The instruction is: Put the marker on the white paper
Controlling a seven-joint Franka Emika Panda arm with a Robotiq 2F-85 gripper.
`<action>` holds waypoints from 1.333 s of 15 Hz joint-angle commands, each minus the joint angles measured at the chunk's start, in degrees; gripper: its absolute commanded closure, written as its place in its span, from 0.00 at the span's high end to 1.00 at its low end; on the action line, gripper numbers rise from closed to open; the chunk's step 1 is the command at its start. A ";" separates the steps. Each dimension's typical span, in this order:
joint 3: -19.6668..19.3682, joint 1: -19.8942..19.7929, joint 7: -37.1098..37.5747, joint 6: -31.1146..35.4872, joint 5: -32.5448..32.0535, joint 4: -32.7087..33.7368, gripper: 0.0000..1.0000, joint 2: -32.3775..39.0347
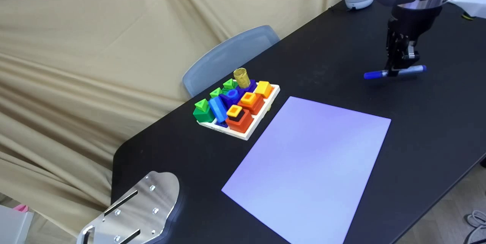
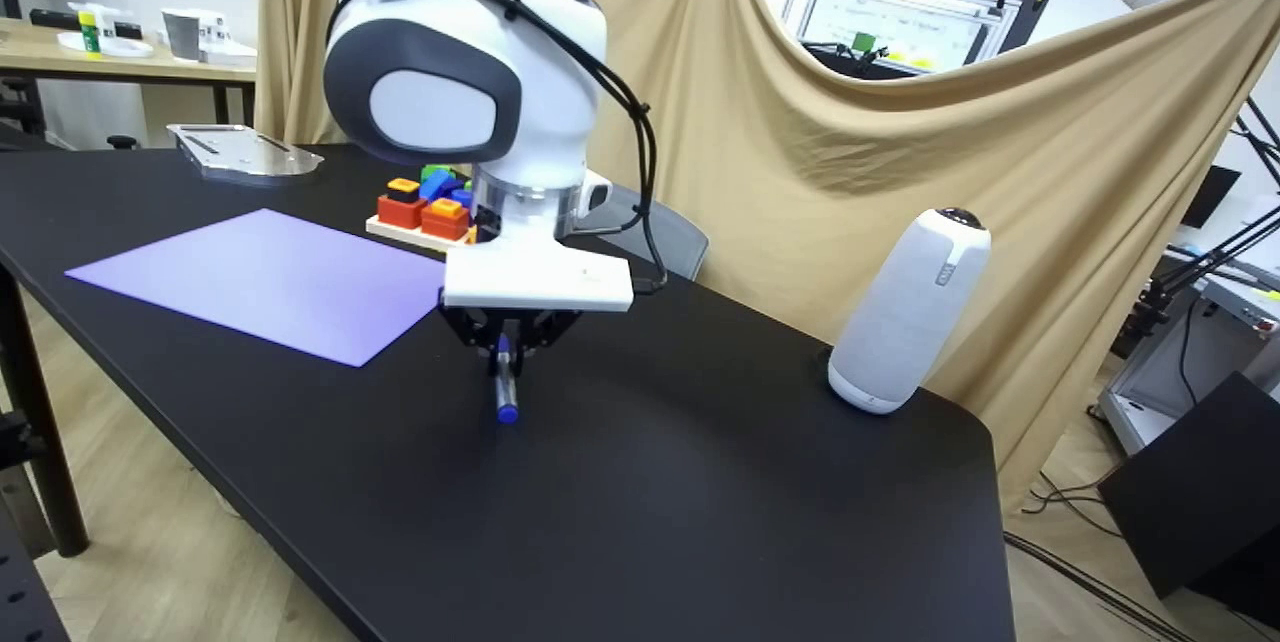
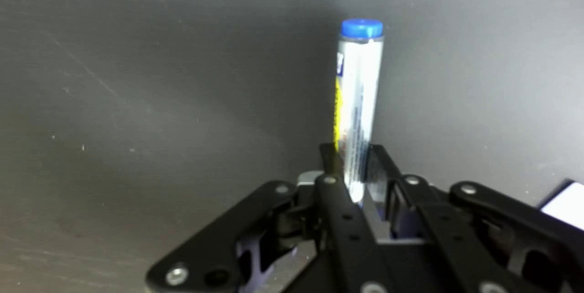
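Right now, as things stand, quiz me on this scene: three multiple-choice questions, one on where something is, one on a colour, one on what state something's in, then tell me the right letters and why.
1. Where is the tray of blocks?
A. On the table, beside the white paper
B. On the chair
C. On the floor

2. What colour is the cap of the marker?
A. Red
B. Green
C. Blue

3. What state is the gripper in?
A. Wide open
B. Shut on the marker
C. Shut on a block

Right letters:
1: A, as an exterior view shows black table between the tray of blocks and the white paper.
2: C, as the blue cap sticks out to one side of the gripper in an exterior view.
3: B, as the wrist view shows its fingers against both sides of the marker.
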 commanded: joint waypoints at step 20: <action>-1.91 25.27 76.23 -4.71 -32.01 10.21 0.05 2.08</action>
